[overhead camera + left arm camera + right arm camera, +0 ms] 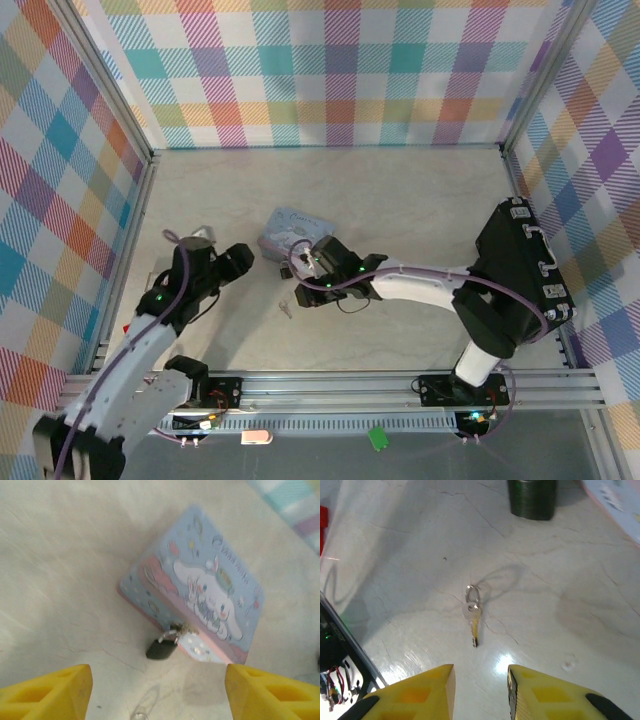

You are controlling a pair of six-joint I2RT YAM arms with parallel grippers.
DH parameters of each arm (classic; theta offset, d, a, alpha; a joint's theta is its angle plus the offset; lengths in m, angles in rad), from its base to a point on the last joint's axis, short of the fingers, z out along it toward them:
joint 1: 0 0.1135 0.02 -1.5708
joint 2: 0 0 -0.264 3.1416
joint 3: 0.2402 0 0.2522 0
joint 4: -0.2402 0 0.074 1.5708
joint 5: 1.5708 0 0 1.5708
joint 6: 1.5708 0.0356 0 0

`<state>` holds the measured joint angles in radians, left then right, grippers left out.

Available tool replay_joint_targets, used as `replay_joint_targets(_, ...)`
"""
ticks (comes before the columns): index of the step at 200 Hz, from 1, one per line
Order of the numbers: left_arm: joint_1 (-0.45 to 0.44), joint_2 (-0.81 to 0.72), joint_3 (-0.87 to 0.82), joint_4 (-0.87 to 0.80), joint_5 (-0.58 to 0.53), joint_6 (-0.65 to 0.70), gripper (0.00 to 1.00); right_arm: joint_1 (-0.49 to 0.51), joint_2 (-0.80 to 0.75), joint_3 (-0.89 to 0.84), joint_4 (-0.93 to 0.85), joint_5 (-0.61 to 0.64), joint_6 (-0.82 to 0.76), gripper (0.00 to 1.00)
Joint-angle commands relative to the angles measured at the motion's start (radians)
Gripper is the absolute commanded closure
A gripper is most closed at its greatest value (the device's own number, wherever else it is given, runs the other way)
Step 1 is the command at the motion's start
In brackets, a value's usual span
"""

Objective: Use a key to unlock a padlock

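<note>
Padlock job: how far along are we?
Done: nothing visible. The padlock hangs at the clasp of the tin, no key in it. In hand: nothing. The key lies loose on the table in front of the open right gripper; the left gripper is open too. Left: grasp key, insert, turn, free shackle.

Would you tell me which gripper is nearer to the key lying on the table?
Right. The right gripper hangs just behind the key, open and pointed at it; the left gripper is farther off, on the key's other side, facing the padlock.
</note>
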<state>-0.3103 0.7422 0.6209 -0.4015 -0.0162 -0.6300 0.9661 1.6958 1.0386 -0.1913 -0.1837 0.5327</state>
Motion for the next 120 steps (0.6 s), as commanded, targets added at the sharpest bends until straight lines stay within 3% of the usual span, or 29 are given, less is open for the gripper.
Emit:
replay_joint_targets(1,0.008,-0.119,-0.039,-0.115,-0.151,0.037,0.27,0.031,0.075,0.103,-0.13,0.028,-0.058,0.66)
replay_joint_targets(43,0.008,-0.258,-0.075,-0.14,-0.186,0.076,0.25,0.07,0.223,0.289,-0.274,0.076,-0.098,0.66)
replay_joint_targets(120,0.008,-0.355,-0.117,-0.14,-0.166,0.11,0.24,0.092,0.393,0.496,-0.422,0.147,-0.114,0.65)
